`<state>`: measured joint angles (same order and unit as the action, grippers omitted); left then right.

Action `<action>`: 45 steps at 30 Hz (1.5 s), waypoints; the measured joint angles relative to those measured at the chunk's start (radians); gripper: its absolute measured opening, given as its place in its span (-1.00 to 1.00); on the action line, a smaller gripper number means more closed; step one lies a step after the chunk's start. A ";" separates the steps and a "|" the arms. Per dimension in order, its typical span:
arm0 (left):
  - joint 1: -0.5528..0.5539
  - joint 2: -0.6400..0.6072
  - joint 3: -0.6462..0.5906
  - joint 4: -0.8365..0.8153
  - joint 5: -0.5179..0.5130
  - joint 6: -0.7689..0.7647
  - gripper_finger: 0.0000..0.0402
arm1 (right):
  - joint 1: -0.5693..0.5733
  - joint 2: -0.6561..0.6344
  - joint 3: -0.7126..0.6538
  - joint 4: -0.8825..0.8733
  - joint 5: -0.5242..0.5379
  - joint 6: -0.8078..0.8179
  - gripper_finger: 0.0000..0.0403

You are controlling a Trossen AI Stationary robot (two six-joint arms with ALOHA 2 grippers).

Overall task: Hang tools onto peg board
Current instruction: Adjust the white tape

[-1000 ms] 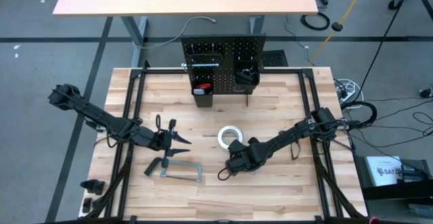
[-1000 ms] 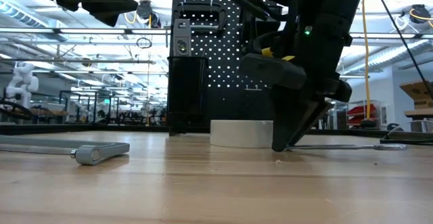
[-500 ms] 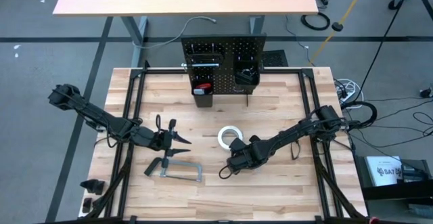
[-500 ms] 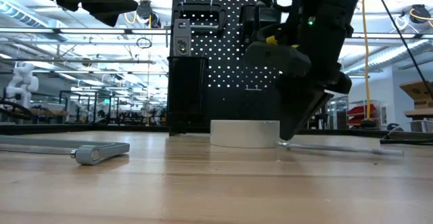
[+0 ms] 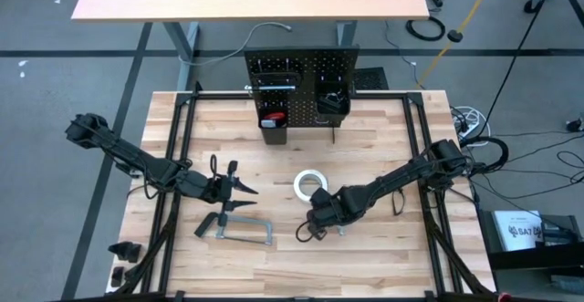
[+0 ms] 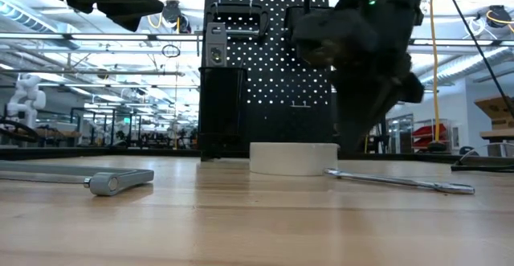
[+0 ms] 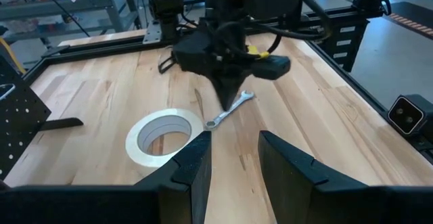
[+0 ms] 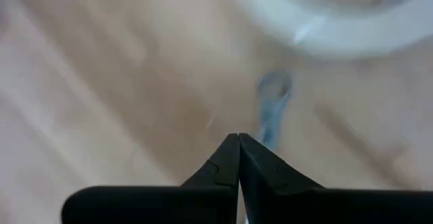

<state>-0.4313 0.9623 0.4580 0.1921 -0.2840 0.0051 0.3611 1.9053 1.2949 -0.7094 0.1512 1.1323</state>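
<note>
The right pincer (image 5: 313, 232) has its fingers pressed together on nothing, poised just above the small wrench (image 7: 229, 110), which lies flat on the surface (image 5: 383, 256) beside the white tape roll (image 5: 310, 184). For a sound pick it likely needs to part its fingers, straddle the thin shank crosswise, then lift level. The wrench is slim, smooth steel; the roll a low matte ring. The left pincer (image 5: 245, 191) waits with fingers apart, near the grey hacksaw (image 5: 239, 230). The perforated black peg board (image 5: 301, 83) stands upright at the far edge.
</note>
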 joint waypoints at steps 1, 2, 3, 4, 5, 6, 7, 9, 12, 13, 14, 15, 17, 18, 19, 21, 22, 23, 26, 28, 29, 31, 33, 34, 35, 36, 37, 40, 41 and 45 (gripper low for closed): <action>0.000 0.000 0.000 0.000 0.000 0.000 -0.37 | 0.000 0.000 0.000 -0.001 -0.040 -0.010 -0.98; 0.000 0.000 0.000 0.000 0.000 0.000 -0.37 | 0.001 0.000 0.000 -0.004 -0.067 -0.015 -0.96; 0.000 0.000 0.000 0.000 0.000 0.000 -0.37 | 0.003 0.000 0.000 -0.010 -0.081 -0.015 -0.94; 0.000 0.000 0.000 0.000 0.000 0.000 -0.37 | 0.005 0.000 0.000 -0.015 -0.085 -0.015 -0.91; 0.000 0.000 0.000 0.000 0.000 0.000 -0.37 | 0.007 0.000 0.000 -0.021 -0.094 -0.016 -0.87; 0.000 0.000 0.000 0.000 0.000 0.000 -0.37 | 0.008 0.000 0.000 -0.027 -0.096 -0.019 -0.83; 0.000 0.000 0.000 0.000 0.000 0.000 -0.37 | 0.008 0.000 0.000 -0.035 -0.089 -0.018 -0.79; 0.000 0.000 0.000 0.000 0.000 0.000 -0.37 | 0.007 0.000 0.000 -0.044 -0.065 -0.010 -0.72; 0.000 0.000 0.000 0.000 0.000 -0.001 -0.37 | 0.005 0.000 0.000 -0.043 -0.047 -0.004 -0.66; 0.000 0.000 0.000 0.003 0.000 -0.003 -0.37 | 0.005 0.000 0.000 -0.047 -0.054 0.003 -0.66; 0.000 0.001 0.000 0.012 0.006 -0.010 -0.37 | 0.006 0.000 0.000 -0.053 -0.069 0.010 -0.66; 0.000 0.007 0.000 0.031 0.014 -0.022 -0.37 | 0.012 0.000 0.000 -0.059 -0.079 0.016 -0.66; 0.003 0.035 0.000 0.094 0.017 -0.025 -0.37 | 0.034 0.000 0.000 -0.069 -0.097 0.032 -0.68; 0.006 0.056 0.000 0.133 0.018 -0.025 -0.37 | 0.049 0.000 0.000 -0.074 -0.099 0.038 -0.69; 0.008 0.081 0.000 0.178 0.018 -0.023 -0.37 | 0.064 0.000 0.000 -0.082 -0.101 0.052 -0.70; 0.017 0.142 0.000 0.279 0.023 -0.007 -0.37 | 0.098 0.000 0.000 -0.103 -0.098 0.093 -0.72; 0.022 0.177 0.001 0.326 0.034 -0.002 -0.37 | 0.116 0.000 0.000 -0.113 -0.092 0.117 -0.73; 0.030 0.215 0.001 0.374 0.050 0.001 -0.37 | 0.134 0.000 0.001 -0.125 -0.076 0.144 -0.74; 0.056 0.330 0.015 0.500 0.100 0.000 -0.37 | 0.185 -0.001 0.001 -0.155 -0.027 0.224 -0.75; 0.074 0.403 0.053 0.517 0.113 0.000 -0.37 | 0.213 -0.001 0.001 -0.159 -0.003 0.265 -0.75; 0.083 0.440 0.078 0.517 0.117 0.000 -0.37 | 0.226 -0.002 0.001 -0.159 0.006 0.283 -0.75; 0.098 0.513 0.133 0.517 0.121 0.000 -0.37 | 0.248 -0.005 0.001 -0.157 0.032 0.310 -0.75; 0.108 0.581 0.191 0.502 0.124 0.001 -0.37 | 0.267 -0.005 0.002 -0.157 0.057 0.335 -0.75; 0.114 0.613 0.219 0.493 0.124 0.001 -0.37 | 0.275 -0.005 0.002 -0.157 0.068 0.346 -0.75; 0.119 0.644 0.247 0.474 0.124 0.001 -0.37 | 0.284 -0.005 0.002 -0.157 0.083 0.354 -0.75; 0.123 0.673 0.274 0.452 0.124 0.001 -0.37 | 0.292 -0.005 0.002 -0.156 0.093 0.363 -0.75; 0.127 0.701 0.299 0.428 0.124 0.001 -0.37 | 0.300 -0.005 0.002 -0.157 0.103 0.373 -0.75; 0.138 0.785 0.369 0.366 0.124 0.001 -0.37 | 0.322 -0.005 0.002 -0.159 0.133 0.391 -0.75; 0.141 0.811 0.387 0.359 0.124 0.001 -0.37 | 0.327 -0.005 0.002 -0.161 0.141 0.394 -0.75; 0.162 0.917 0.471 0.330 0.144 0.001 -0.37 | 0.344 -0.005 0.002 -0.179 0.173 0.412 -0.75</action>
<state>-0.2694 1.8789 0.9285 0.5219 -0.1404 0.0063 0.7049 1.8999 1.2968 -0.8881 0.3247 1.5443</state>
